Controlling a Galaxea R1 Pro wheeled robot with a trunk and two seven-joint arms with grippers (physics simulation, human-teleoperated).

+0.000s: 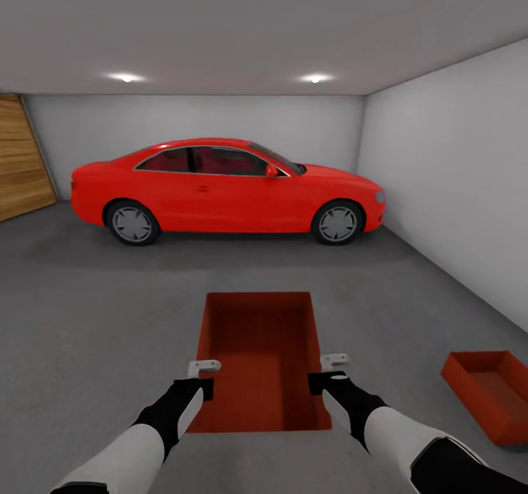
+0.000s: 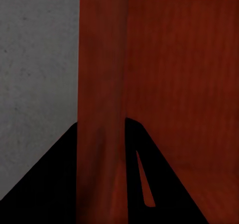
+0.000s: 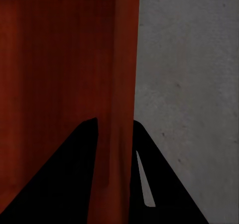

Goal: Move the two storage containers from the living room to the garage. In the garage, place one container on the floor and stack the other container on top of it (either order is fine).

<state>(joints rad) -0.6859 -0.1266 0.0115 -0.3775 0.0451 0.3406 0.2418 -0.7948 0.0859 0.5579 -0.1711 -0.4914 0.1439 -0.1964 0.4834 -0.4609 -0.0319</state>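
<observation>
The left gripper [image 1: 207, 377] has its jaws clamped on the left long wall of a red-orange storage container [image 1: 260, 355], one finger inside the wall and one outside, as the left wrist view shows with the dark fingers [image 2: 59, 184] straddling the red wall. The right gripper [image 1: 330, 371] grips the opposite long wall of the same container the same way; in the right wrist view its dark fingers [image 3: 164, 184] sit on either side of the red wall [image 3: 122, 84].

The held container is open-topped and lies level between the two arms, its long axis pointing away from the robot, over the dark grey concrete floor [image 1: 88, 311] of the garage. Whether it touches the floor cannot be told.

The second storage container [image 1: 490, 393] rests on the floor to the right of the held container, apart from it and turned at an angle.

Beyond the held container stands a red car [image 1: 227, 190], side-on, near the back wall. A wooden door [image 1: 22, 157] lies to the left of the car.
</observation>
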